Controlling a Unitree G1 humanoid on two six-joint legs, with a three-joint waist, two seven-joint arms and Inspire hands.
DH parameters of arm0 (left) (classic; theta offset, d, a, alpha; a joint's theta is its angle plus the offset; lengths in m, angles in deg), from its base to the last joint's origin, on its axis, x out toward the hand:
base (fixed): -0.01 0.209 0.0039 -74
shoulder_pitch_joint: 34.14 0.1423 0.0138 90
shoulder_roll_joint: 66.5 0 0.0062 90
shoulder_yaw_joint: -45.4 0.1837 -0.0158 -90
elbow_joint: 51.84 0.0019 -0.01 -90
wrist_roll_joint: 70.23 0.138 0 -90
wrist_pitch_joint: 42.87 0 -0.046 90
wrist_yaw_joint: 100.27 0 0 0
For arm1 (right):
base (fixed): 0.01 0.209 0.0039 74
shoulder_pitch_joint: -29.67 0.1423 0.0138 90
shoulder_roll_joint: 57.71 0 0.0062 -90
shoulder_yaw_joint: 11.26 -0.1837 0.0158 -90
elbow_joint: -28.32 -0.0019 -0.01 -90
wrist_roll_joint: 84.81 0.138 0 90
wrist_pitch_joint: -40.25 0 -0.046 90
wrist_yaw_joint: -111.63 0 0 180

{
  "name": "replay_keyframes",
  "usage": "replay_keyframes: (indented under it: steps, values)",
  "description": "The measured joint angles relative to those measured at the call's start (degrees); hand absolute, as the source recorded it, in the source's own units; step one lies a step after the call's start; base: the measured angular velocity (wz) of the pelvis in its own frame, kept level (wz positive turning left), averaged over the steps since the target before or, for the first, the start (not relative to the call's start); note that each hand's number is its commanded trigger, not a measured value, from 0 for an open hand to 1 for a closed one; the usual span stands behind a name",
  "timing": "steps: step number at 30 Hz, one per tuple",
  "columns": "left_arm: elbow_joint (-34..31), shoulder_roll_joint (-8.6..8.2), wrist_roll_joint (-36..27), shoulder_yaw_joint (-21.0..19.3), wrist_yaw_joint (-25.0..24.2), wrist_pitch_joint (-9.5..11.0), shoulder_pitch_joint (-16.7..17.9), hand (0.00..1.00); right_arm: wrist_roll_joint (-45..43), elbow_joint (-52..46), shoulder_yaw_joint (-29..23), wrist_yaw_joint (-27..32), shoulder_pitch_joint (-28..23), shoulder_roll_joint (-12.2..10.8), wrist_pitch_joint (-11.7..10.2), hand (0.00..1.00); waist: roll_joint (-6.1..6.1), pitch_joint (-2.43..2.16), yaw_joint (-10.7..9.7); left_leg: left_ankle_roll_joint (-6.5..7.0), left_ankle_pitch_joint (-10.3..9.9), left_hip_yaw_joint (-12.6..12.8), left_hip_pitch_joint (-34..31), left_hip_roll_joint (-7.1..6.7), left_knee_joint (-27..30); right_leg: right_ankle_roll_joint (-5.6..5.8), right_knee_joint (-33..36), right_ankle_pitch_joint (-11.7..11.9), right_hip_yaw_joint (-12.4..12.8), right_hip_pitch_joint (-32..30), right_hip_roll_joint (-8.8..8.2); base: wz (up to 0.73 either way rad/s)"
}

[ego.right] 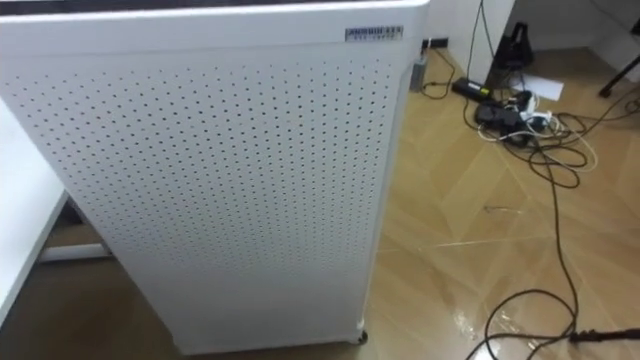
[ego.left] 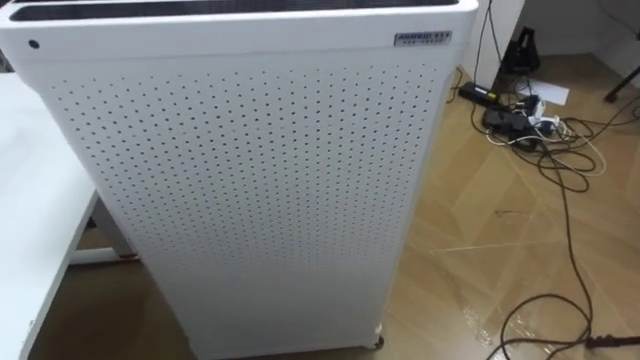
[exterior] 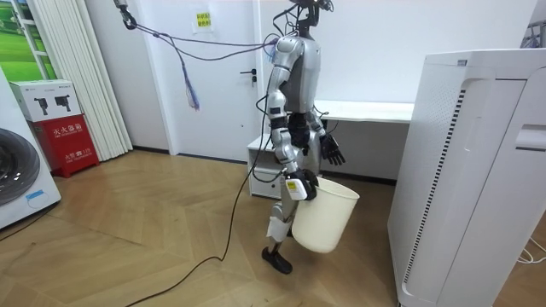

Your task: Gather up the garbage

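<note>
- The robot stood close in front of a tall white perforated appliance (ego.left: 250, 180), prob. an air purifier. In the eye views it took the centre, w/ a white desk (ego.left: 30, 200) at 9 o'clock.
- The right hand (exterior: 299, 186) hung low at the side, fingers closed on the rim of a cream bin (exterior: 328, 217). The bin was tilted, its mouth up and toward the appliance.
- The left hand (exterior: 333, 152) was at waist height, fingers spread and relaxed, holding nothing.
- Garbage: no sure piece was visible. A white sheet of paper (ego.left: 548, 93) lay on the wooden floor (ego.left: 470, 250) at approx. 1 o'clock, beside a tangle of cables (ego.left: 560, 150) and a power strip (ego.left: 480, 95). It could be the target, but I cannot tell.
- Step in hand, as I judge: search and approach. To do it well, turn toward 2 o'clock so the appliance does not block the look. Go around its corner w/ the bin kept off it, and put the feet clear of the loose cables.
- For the pick, the free left hand should take the piece. Keep the bin upright and near, so the drop is short.
</note>
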Motion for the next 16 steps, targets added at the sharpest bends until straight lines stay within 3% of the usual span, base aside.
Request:
replay_keyframes:
  steps: [4, 8, 12, 16]
  values:
    - [3.1, -0.9, -1.1, -3.2, 0.1, -0.2, 0.0, 0.0, 2.3, 2.4, -1.4, -0.6, -0.6, -0.9, -0.2, 1.0, 0.63, 0.13, 0.1, -0.31, -0.4, 0.2, 2.2, 0.29, -0.4, -0.03, -0.7, 0.0, 0.1, 1.8, 0.4, -0.08]
    - [4.9, -1.11, -3.6, -5.1, 0.7, -1.3, 0.4, 0.0, 3.2, 4.8, -4.4, -0.6, -1.1, -1.4, 0.0, 1.0, 1.18, -0.19, 0.0, -0.44, -0.5, 0.6, 3.0, 0.77, -0.7, -0.03, -0.7, 0.0, 0.4, 2.2, 0.47, -0.07]
    - [5.9, -1.79, -6.3, -8.9, 1.2, -2.0, 1.7, 0.0, 3.4, 6.0, -6.8, -0.6, -1.3, -2.0, 1.0, 1.0, 1.21, -0.11, 0.0, -0.48, -0.6, 0.8, 3.8, 0.78, -1.0, -0.03, -0.8, 0.0, 0.7, 2.8, 0.53, -0.04]
    - [7.7, -2.73, -9.7, -12.9, 1.4, -4.5, 2.4, 0.0, 3.8, 6.2, -9.5, -0.5, -1.5, -2.7, 2.3, 1.0, 1.17, -0.13, 0.0, -0.53, -0.8, 1.0, 4.1, 0.84, -0.9, -0.02, -0.8, 0.0, 1.2, 3.2, 0.62, -0.04]
